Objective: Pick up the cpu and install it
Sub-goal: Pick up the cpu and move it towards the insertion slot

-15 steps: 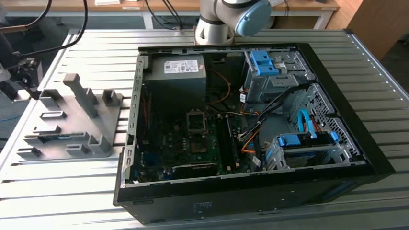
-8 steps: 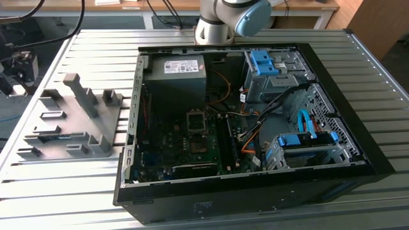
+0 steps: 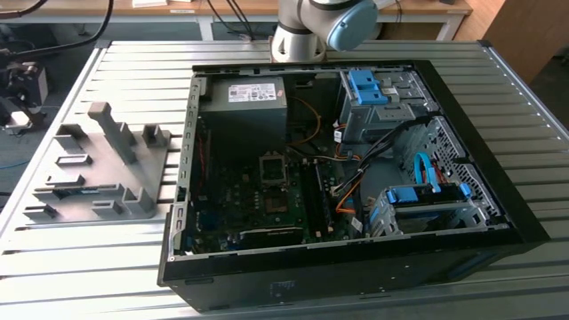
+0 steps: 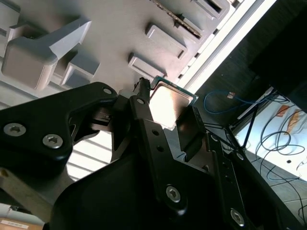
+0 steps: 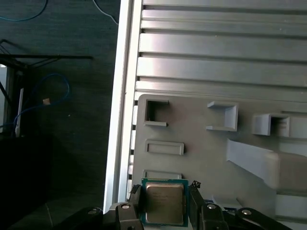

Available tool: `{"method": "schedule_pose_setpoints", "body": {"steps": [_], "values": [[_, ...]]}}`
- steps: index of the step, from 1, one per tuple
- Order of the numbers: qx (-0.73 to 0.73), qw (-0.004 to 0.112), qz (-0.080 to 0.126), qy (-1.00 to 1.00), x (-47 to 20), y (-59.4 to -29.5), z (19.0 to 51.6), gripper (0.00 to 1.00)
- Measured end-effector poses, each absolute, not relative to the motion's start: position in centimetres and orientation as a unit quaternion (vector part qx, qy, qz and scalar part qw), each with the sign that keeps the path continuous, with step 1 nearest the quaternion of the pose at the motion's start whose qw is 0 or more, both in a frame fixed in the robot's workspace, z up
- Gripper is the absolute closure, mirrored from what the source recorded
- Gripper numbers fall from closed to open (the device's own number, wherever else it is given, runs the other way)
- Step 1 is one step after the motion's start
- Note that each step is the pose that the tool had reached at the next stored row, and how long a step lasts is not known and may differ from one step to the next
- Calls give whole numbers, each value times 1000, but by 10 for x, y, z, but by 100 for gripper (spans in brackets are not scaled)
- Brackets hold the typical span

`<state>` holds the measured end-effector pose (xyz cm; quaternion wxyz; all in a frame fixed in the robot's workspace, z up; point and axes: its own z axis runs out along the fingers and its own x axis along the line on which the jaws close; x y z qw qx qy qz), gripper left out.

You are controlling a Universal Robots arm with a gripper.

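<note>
"Black fingers (image 4: pixel 144 120) of the gripper (image 5: pixel 165 203) pinch the cpu (image 4: pixel 170 103) by its edges. Where's it hanging?"

"Over the grey tray (image 5: pixel 192 124), near the rim of the ribbed metal table (image 3: pixel 133 67), with dark floor (image 5: pixel 57 134) beyond. On the table sits an open computer case (image 3: pixel 356 283); a wooden desk (image 3: pixel 266 8) stands behind."

The white label (image 3: pixel 255 92) on the grey metal box (image 3: pixel 240 119) carries print too small to read.

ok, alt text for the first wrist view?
The gripper clasps the cpu, a small square chip with a dull metal face, between its two black fingers. Behind it lies a grey fixture tray on a ribbed aluminium table.
</note>
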<state>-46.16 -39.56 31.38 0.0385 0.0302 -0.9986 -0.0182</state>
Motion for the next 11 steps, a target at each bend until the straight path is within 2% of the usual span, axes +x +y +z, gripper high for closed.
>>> {"method": "schedule_pose_setpoints", "body": {"steps": [11], "values": [[30,38,-18,-999,-462,-396,336,53]]}}
